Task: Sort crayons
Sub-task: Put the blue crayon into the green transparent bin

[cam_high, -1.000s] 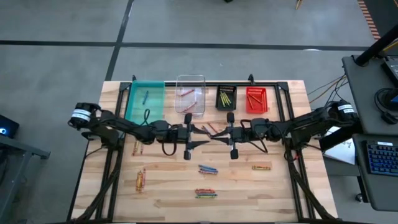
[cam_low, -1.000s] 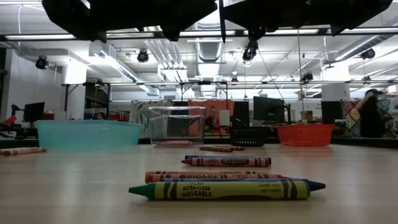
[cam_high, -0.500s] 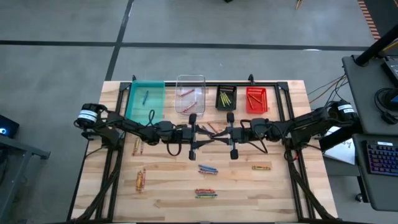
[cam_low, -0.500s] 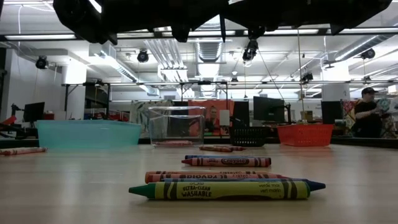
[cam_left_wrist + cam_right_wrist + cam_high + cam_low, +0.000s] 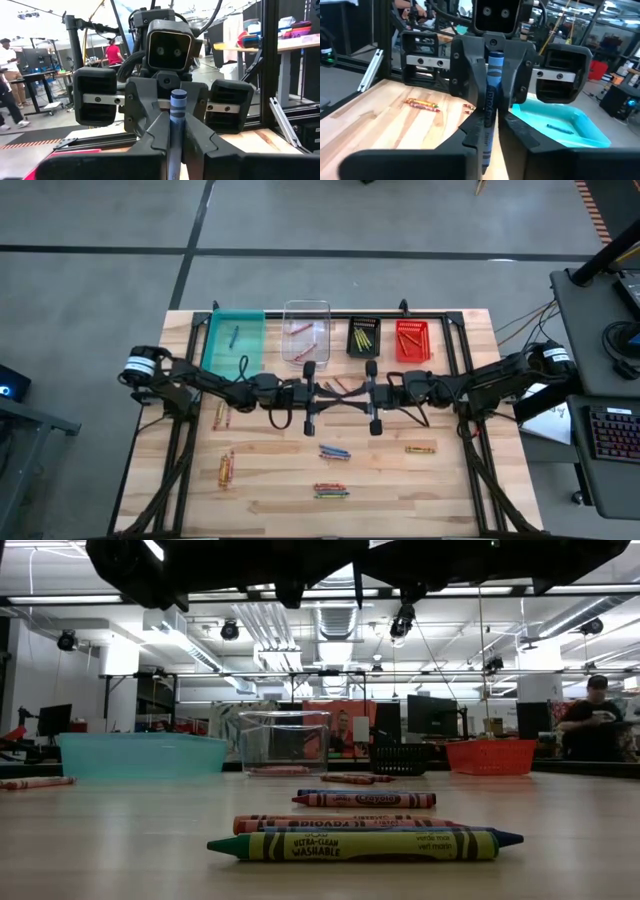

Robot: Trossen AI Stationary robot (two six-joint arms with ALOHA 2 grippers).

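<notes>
Left tool (image 5: 330, 394) and right tool (image 5: 350, 394) meet above worktop (image 5: 270, 480) centre, both clamped on one thin blue crayon stick (image 5: 490, 95); teal plastic bin (image 5: 234, 340) at 11 o'clock.

green crayon (image 5: 365, 844): "ULTRA-CLEAN WASHABLE" | red crayon (image 5: 365, 800): "Crayola"

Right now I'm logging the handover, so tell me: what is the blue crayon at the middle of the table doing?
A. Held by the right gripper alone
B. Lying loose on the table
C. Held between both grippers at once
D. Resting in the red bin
C: both wrist views show the blue crayon pinched in the near fingers with the facing gripper closed around it too; from above, the left gripper and right gripper meet mid-table.
</notes>
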